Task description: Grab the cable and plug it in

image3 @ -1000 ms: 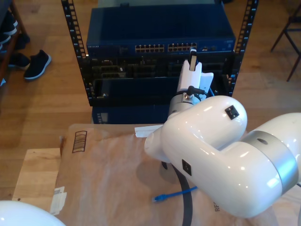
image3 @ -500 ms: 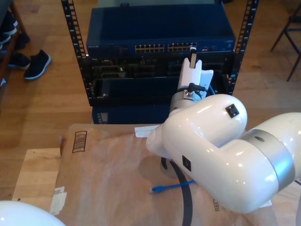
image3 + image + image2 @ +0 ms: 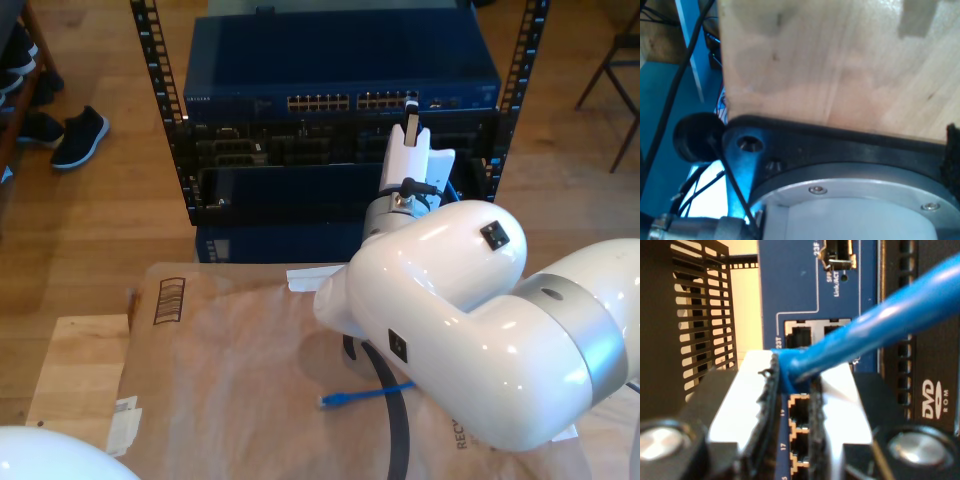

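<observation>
The blue cable [image 3: 880, 320] runs across the second wrist view into my second gripper [image 3: 792, 390], which is shut on it just behind the plug. The plug itself is hidden between the white fingers [image 3: 747, 385]. Right beyond them is the blue network switch [image 3: 805, 295] with its rows of ports [image 3: 802, 407]. In the exterior view my second gripper [image 3: 411, 122] points at the switch's [image 3: 340, 70] port row near its right end. The cable's other end [image 3: 335, 401] lies loose on the brown paper by the arm.
The switch sits in a black rack [image 3: 155, 90] with more units below. Brown paper [image 3: 230, 370] covers the table. Shoes [image 3: 78, 135] stand on the floor at the exterior view's left. The first wrist view faces a wooden board [image 3: 840, 60] over a black mount plate [image 3: 805, 145].
My second gripper has edged closer to the switch's port row. The loose cable end on the paper has slid a little toward the exterior view's left and up.
</observation>
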`<action>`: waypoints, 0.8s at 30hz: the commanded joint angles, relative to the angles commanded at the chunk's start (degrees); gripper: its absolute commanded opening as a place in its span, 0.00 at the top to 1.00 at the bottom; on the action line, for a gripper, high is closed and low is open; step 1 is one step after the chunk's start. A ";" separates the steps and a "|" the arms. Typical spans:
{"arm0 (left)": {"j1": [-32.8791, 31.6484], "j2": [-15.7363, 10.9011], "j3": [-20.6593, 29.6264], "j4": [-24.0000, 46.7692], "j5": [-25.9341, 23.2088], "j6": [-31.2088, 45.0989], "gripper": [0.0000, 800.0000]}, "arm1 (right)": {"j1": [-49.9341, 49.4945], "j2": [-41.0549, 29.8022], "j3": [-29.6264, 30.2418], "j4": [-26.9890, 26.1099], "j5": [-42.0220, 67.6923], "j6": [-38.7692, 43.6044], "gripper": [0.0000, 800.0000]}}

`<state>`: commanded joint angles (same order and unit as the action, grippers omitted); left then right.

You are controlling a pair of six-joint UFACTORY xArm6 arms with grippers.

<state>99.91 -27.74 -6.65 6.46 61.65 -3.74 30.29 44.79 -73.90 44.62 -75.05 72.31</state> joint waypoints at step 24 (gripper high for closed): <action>0.00 0.00 -0.09 0.00 0.00 0.00 0.00 | -1.05 -0.18 0.09 0.00 -0.44 -1.41 1.00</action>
<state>99.91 -27.74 -6.74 6.46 61.65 -3.74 29.23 44.62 -73.81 44.62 -75.49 70.90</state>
